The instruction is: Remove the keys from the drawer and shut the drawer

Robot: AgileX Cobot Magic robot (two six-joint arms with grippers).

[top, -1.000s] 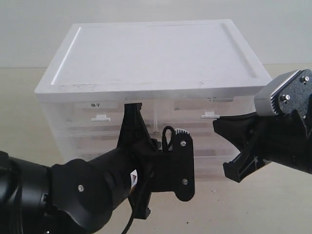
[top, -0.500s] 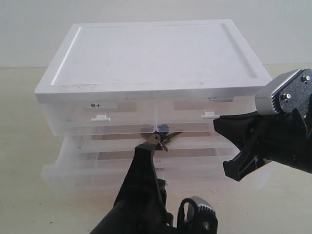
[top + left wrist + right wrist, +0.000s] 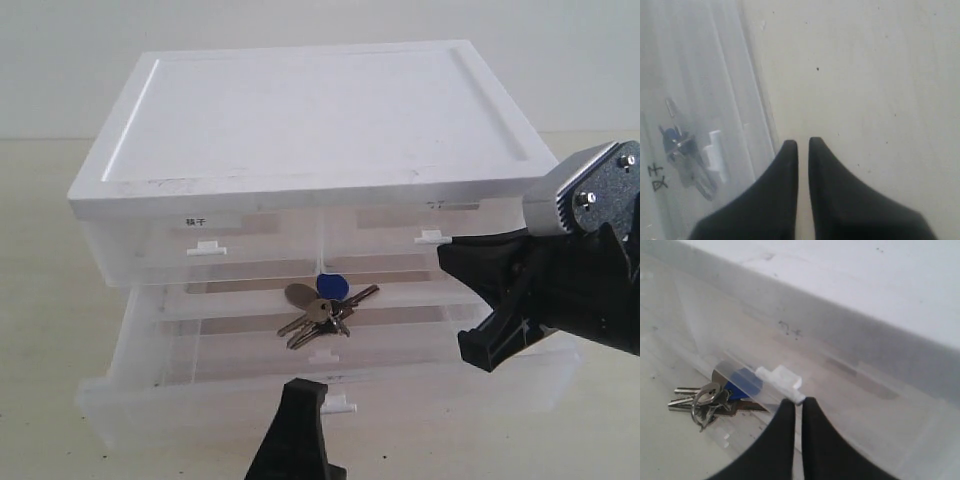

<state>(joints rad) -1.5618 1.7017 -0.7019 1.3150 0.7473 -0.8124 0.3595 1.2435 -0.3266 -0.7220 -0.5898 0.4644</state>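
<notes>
The left gripper (image 3: 303,388) has dropped low and pulled back toward the near edge, so only its black tip shows. A moment ago it was up at the drawer (image 3: 200,400). The drawer now sticks out more than before. The keys (image 3: 322,308) were half hidden then and now show in full. The right gripper (image 3: 799,404) has not moved.

The left gripper's two pointed fingers are pressed together and hold nothing. It hangs over the table (image 3: 40,300), just near the drawer's front and its small white tab (image 3: 338,405). The keys lie flat on the drawer floor, farther back than this gripper and apart from it.

The right gripper is on the right, also closed tight and empty. The keys lie to its left. Its tip is just beside a white tab (image 3: 782,380) on an upper drawer.

The drawers are clear, smooth plastic. The keys are grey metal on a ring with a round blue fob (image 3: 332,286). Farthest back, the box has a flat white top (image 3: 310,110) with a raised rim.
</notes>
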